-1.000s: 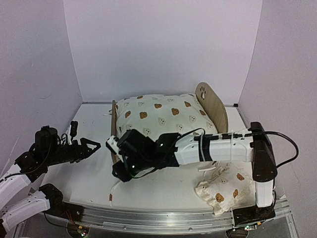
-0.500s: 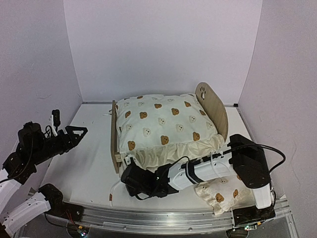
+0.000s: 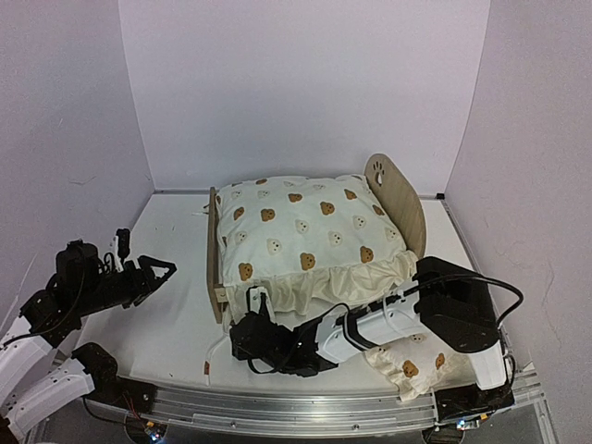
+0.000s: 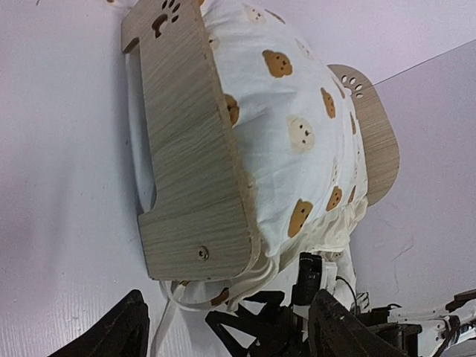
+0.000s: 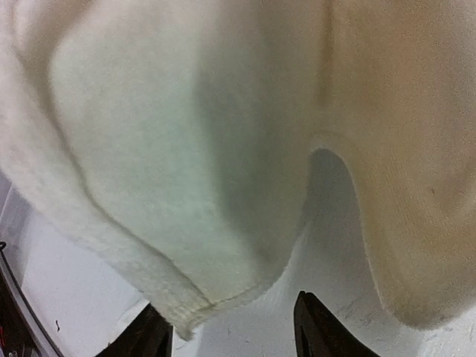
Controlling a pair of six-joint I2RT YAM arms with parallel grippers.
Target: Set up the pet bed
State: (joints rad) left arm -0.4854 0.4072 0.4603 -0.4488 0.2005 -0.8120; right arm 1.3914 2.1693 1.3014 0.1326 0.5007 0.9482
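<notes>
A: Step in hand?
B: Dressing the bed [image 3: 215, 252]; it stands ahead of both arm bases, cushion [image 3: 305, 231] already on it; the ruffle [image 3: 314, 287] hangs over the bed's near side; the right gripper [image 5: 230, 331] sits low under that ruffle, jaws apart, nothing clamped.
A: Left gripper [image 3: 159, 274]?
B: Well left of the bed; wide open, empty.
A: Next move?
B: In my judgement the ruffle, at the bed's near left corner, wants taking in the right gripper; a light pinch should do.
A: Changes?
B: A second ago the right arm was above the cushion; now it is down before the bed; the left gripper drew back, then returned.
</notes>
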